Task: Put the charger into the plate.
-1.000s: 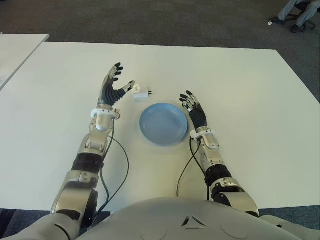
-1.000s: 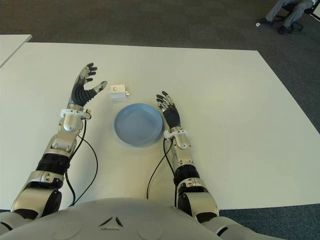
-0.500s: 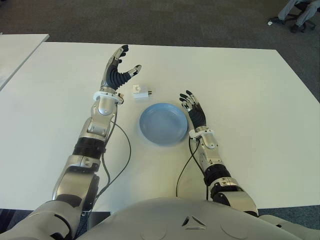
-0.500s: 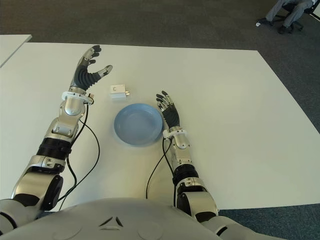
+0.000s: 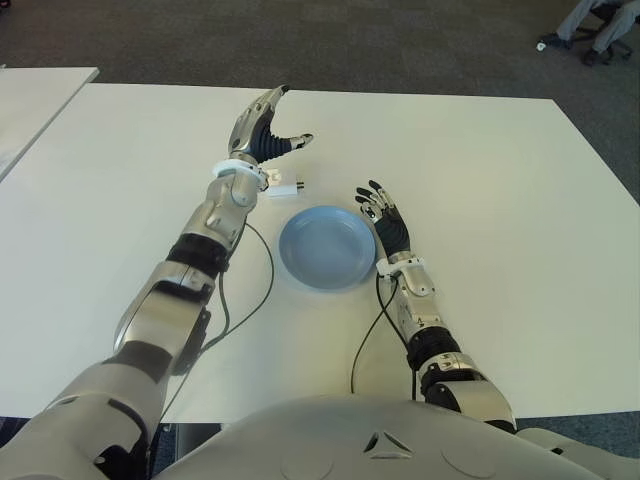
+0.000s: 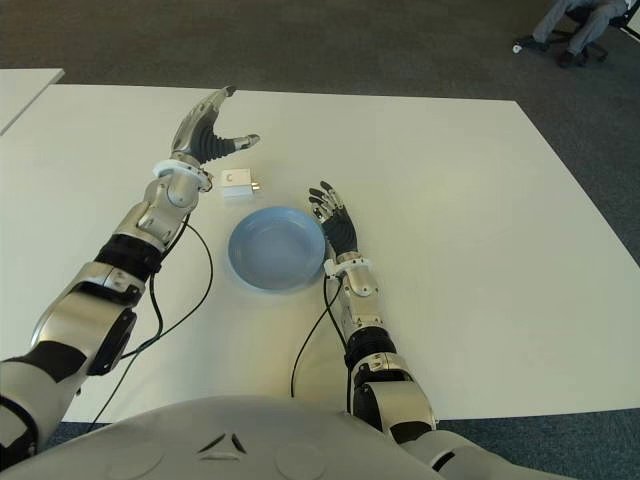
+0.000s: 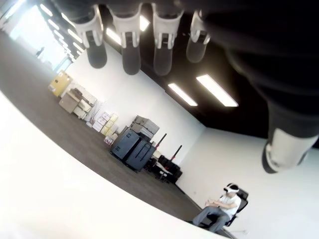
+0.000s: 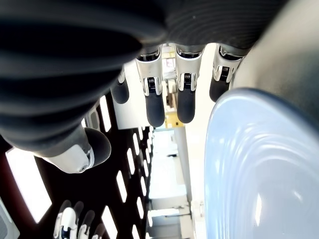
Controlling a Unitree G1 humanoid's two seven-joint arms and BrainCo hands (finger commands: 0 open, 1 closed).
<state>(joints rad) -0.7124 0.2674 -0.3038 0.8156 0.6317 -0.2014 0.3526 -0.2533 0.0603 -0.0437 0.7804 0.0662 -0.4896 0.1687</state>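
A small white charger [image 6: 237, 184] with metal prongs lies on the white table [image 6: 450, 180], just beyond the blue plate [image 6: 276, 248]. My left hand [image 6: 214, 128] hovers above and slightly behind the charger, fingers spread and holding nothing. My right hand [image 6: 335, 218] shows just right of the plate's rim, fingers open, palm inward. The plate holds nothing. In the right wrist view the plate [image 8: 264, 169] appears close beside the open fingers [image 8: 154, 97].
A second white table [image 5: 40, 95] stands at the far left. Black cables [image 6: 195, 290] trail from both wrists across the tabletop. A seated person [image 6: 580, 25] is at the far right on the dark carpet.
My left arm has reached forward and to the right, bringing the open hand from left of the charger to above it. The right hand, plate and charger have stayed put.
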